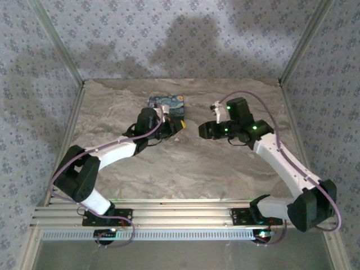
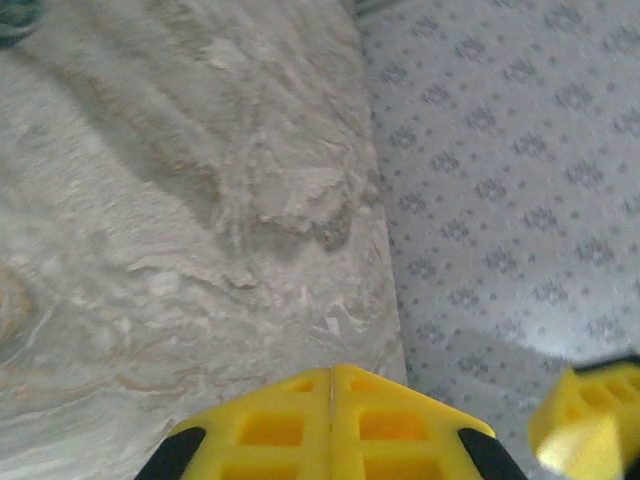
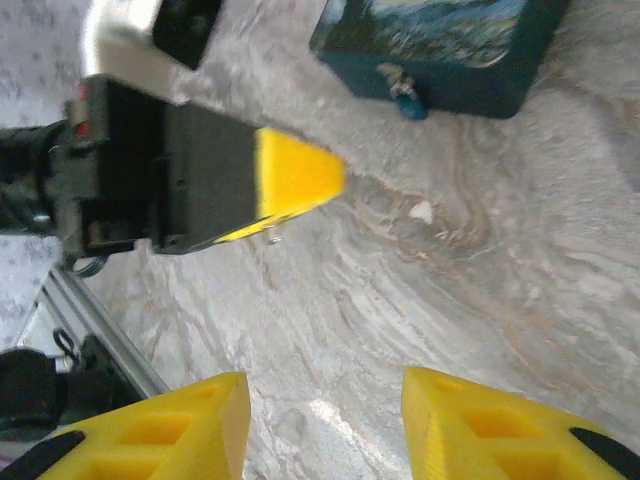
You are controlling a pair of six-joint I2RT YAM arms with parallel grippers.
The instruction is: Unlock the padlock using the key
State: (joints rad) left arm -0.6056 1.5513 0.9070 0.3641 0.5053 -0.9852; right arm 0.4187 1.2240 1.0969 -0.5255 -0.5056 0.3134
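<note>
The left end effector, closed above the bench near the padlock on the blue box, possibly on the key, is likely needing slow, square alignment while the open right end effector is hovering near the padlock.

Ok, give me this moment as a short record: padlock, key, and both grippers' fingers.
padlock: on the front of the blue box, far centre
left gripper: fingers shut, close to the padlock
key: small metal tip at the left gripper's edge, apparently pinched
right gripper: fingers open, nothing between them
progress: key not yet in the padlock
</note>
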